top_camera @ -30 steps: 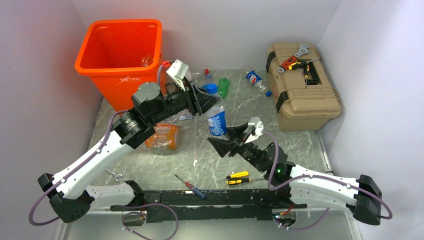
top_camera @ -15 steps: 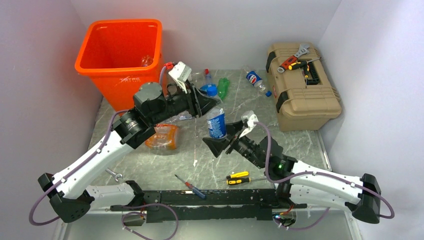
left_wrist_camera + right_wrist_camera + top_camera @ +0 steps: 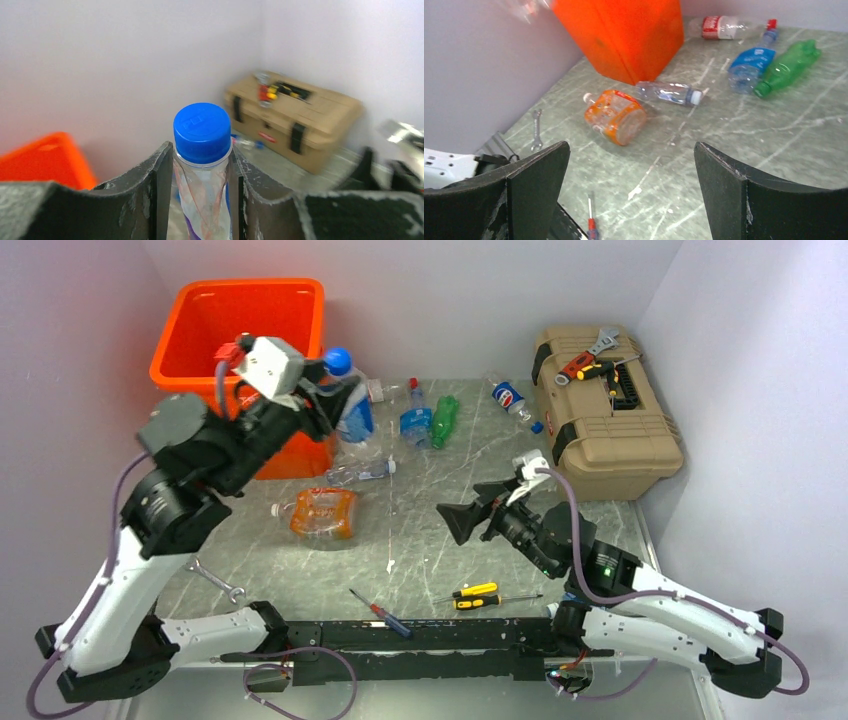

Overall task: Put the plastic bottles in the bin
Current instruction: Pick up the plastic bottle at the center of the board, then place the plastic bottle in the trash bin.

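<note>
Carry-to-bin step, drop not yet made. Pinched by the neck between the fingers of the left gripper (image 3: 200, 165): a blue-capped bottle (image 3: 202, 131), upright, held high just beside the right rim of the orange bin (image 3: 250, 284) and seemingly not yet over its mouth. Next, most likely: a swing left until above the opening, then a spreading of the fingers to let go. Lower right, the right gripper (image 3: 630, 147) spread wide and empty, pointing level across the table. Counted: one bin; seven bottles in view, one held and six lying on the table. Of the six: an orange bottle (image 3: 323, 513) nearest the arms, a clear bottle (image 3: 360, 472) just behind it, a red-labelled bottle (image 3: 719, 25) by the bin, a blue bottle (image 3: 415, 423) and a green bottle (image 3: 446, 415) side by side, and a far bottle (image 3: 512, 400) beside the tan toolbox (image 3: 610, 430). Also on the table — three screwdrivers (image 3: 475, 593) and one wrench (image 3: 222, 582), near the front edge.
</note>
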`<state>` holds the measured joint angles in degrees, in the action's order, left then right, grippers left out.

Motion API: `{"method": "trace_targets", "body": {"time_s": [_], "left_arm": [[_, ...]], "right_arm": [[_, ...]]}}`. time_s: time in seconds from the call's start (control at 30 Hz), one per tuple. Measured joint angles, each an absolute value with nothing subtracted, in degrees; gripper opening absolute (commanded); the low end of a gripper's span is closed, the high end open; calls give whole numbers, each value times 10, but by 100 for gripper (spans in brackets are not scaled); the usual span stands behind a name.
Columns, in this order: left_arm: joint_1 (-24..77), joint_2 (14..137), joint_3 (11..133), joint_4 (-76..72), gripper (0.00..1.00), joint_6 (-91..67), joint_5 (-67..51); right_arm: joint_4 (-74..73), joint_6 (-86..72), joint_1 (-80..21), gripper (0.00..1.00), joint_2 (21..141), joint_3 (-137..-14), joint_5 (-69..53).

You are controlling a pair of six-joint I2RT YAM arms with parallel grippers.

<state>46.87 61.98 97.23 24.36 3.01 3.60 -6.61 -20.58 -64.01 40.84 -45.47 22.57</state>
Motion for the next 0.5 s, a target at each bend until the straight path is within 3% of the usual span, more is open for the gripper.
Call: {"method": "trace_targets", "body": {"time_s": [0.27, 0.5], "left_arm": [[444, 663, 1048, 142, 0, 240, 225], [243, 778, 1106, 79, 0, 208, 207]], "right_arm": [[-110, -208, -640, 100, 367, -389, 261], [-131, -212, -640, 100, 350, -352, 264]]}}
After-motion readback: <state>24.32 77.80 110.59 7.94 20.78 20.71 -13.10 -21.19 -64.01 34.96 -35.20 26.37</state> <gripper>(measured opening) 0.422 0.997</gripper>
